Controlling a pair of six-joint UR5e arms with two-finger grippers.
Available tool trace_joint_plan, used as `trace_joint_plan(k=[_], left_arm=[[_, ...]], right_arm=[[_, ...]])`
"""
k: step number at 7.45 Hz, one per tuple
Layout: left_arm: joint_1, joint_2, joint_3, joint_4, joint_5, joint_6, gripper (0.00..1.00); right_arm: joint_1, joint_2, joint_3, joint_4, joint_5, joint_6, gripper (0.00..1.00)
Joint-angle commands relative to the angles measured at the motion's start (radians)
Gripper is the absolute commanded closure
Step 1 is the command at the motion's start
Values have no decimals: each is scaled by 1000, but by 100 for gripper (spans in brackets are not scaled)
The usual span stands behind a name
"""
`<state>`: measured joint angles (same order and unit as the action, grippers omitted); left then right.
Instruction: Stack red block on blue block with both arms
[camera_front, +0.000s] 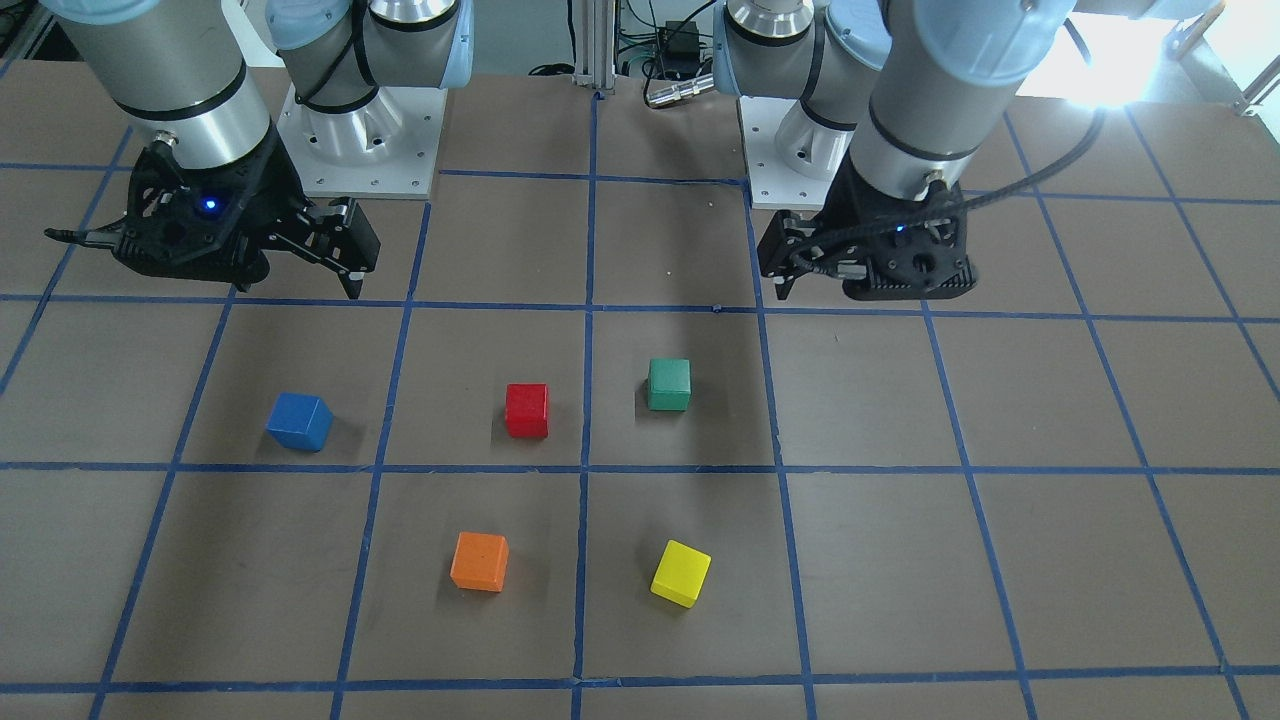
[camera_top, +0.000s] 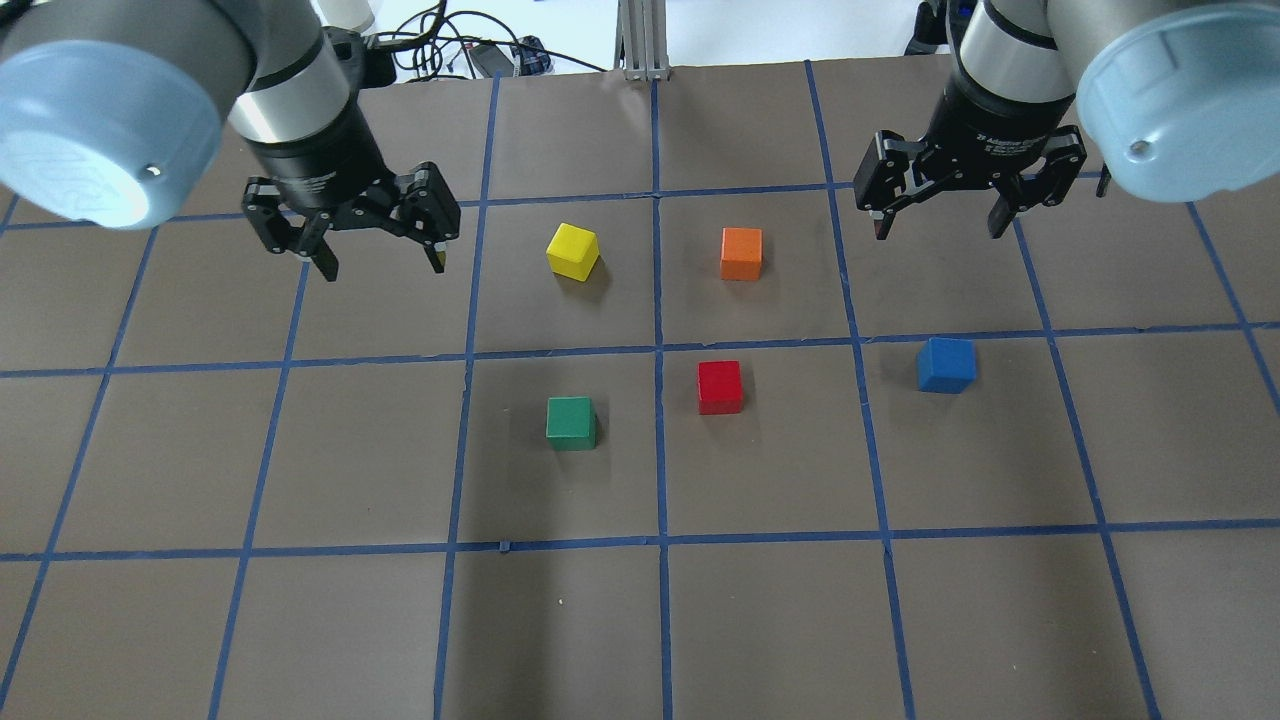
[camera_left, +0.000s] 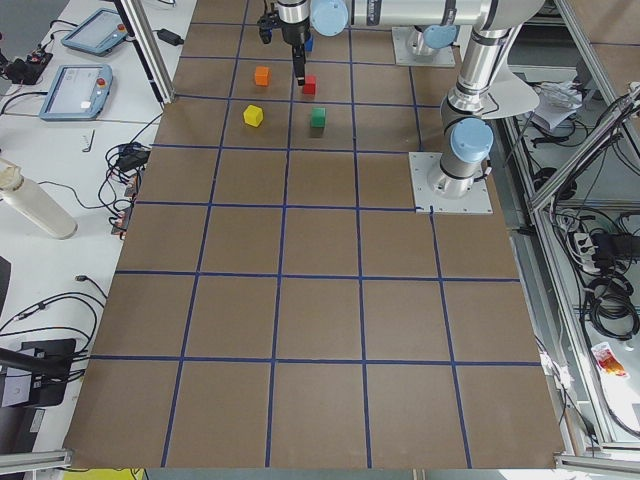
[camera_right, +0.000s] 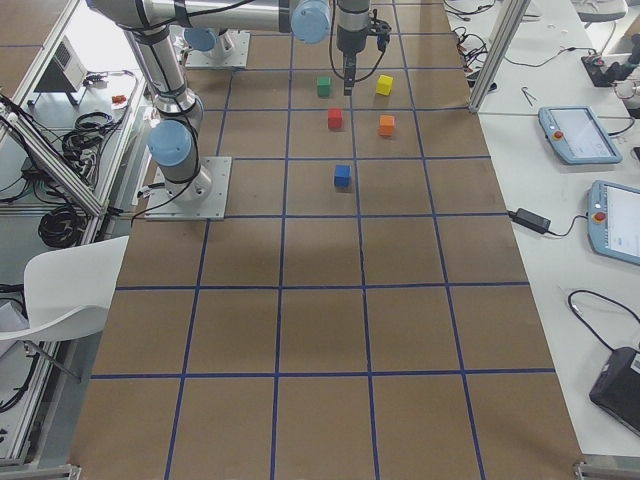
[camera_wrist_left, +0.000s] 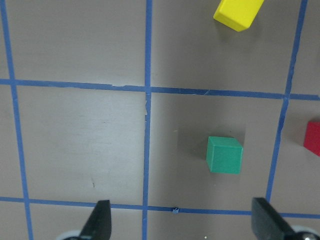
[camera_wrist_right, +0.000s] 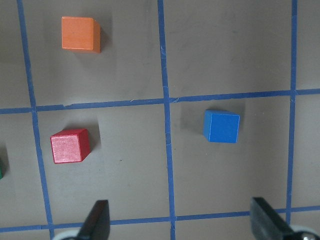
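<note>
The red block (camera_top: 720, 387) sits on the table near the middle, also in the right wrist view (camera_wrist_right: 70, 146). The blue block (camera_top: 945, 364) sits apart from it, one grid square toward my right side, and shows in the right wrist view (camera_wrist_right: 221, 126). My right gripper (camera_top: 940, 228) is open and empty, hovering above the table just short of the blue block. My left gripper (camera_top: 383, 262) is open and empty, hovering over the left part of the grid, near the green cube. The left wrist view shows only the red block's edge (camera_wrist_left: 312, 138).
A green cube (camera_top: 571, 422) lies left of the red block. A yellow cube (camera_top: 573, 250) and an orange cube (camera_top: 741, 253) lie one row farther away. Blue tape lines grid the brown table (camera_top: 640, 620). The arm bases (camera_front: 365, 140) stand at the robot's edge.
</note>
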<state>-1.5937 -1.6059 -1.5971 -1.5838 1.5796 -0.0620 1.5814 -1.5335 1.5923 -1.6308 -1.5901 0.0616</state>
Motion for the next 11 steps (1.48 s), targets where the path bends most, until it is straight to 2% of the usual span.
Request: trace_joint_plan(k=[1,2,4,7,9,10,11], left_arm=[[35,111,-172,148,-9,60,0],[35,109,-193,219,-13,59,0],[34,112,-137,161,-96,54,0],[12,133,-103,108,-95,54,0],[14,112,-74,79,-93,56,0],[14,112,-72,76,-92,56,0],[14,113,-78,73,-92,54,0]], right_arm=[[2,1,0,0,-1,1,0],[2,1,2,0,-1,1,0],[2,1,2,2,-1,1,0],[5,0,3,2,-1,1,0],[8,4,9,3,2,3,0],[21,9,41,-7,10,51,0],[60,22,78,-21,75,99,0]])
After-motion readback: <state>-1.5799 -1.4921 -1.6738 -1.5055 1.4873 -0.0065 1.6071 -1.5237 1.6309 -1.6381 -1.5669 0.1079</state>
